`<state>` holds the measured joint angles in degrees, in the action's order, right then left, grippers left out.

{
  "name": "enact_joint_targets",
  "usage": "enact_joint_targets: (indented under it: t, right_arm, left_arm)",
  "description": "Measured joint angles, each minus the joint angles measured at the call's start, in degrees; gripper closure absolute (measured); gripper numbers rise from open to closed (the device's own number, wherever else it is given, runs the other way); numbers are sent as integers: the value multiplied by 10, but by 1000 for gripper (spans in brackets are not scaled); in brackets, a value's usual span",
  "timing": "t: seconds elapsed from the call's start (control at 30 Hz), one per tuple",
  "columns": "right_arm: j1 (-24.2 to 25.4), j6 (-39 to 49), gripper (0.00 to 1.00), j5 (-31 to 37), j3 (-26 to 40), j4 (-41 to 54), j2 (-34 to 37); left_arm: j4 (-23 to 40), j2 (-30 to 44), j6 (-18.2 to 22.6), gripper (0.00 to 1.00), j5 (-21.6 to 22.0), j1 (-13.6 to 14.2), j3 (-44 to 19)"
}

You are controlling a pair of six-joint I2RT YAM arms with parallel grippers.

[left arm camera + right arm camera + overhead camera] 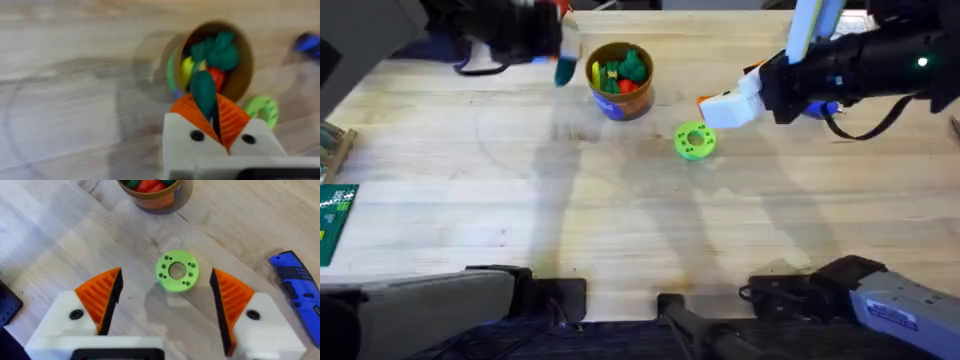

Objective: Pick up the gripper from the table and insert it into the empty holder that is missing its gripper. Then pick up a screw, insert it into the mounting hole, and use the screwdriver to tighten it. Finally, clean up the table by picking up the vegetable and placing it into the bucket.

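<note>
Vegetable (203,93) pinched in left end effector (214,116), seemingly beside bucket (243,75)

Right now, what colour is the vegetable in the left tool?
Dark green vegetable, clearest in the left wrist view.

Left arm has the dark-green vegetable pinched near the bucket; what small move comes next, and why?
Probably carry it sideways over the bucket mouth before opening. The left gripper is shut on the vegetable, and overhead it appears beside the yellow rim, not above it. The bucket already holds other toys.
</note>
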<state>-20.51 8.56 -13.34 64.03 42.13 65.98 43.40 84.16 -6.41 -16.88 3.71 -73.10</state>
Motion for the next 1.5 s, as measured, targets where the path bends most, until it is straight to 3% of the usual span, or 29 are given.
enact_joint_targets:
  t: [0.17,0.33,0.53,0.63,0.73,0.87,0.9,1.03,1.17,1.3,1.5]
  right_arm:
    - [0,0,9,0,0,0,0]
    - [0,0,7,0,0,0,0]
    - [0,0,9,0,0,0,0]
    - [0,0,7,0,0,0,0]
    - [0,0,7,0,0,0,0]
    - [0,0,7,0,0,0,0]
    - [0,0,7,0,0,0,0]
    - [0,0,7,0,0,0,0]
    - [0,0,7,0,0,2,-2]
    - [9,0,9,0,0,17,-25]
    - [49,-10,8,0,0,54,-99]
  left_arm:
    - [-58,6,-111,976,-11,43,0]
    - [-72,42,-189,976,-3,83,0]
    - [-86,98,-221,969,4,92,0]
    - [-97,103,-228,889,6,91,0]
    - [-105,102,-229,672,6,91,0]
    - [-105,102,-233,152,6,91,0]
    - [-105,102,-235,62,6,91,0]
    - [-113,101,-236,18,6,91,0]
    - [-79,82,-219,16,3,91,-2]
    - [-33,26,-165,15,3,91,-14]
    - [77,-103,-46,14,3,91,-32]
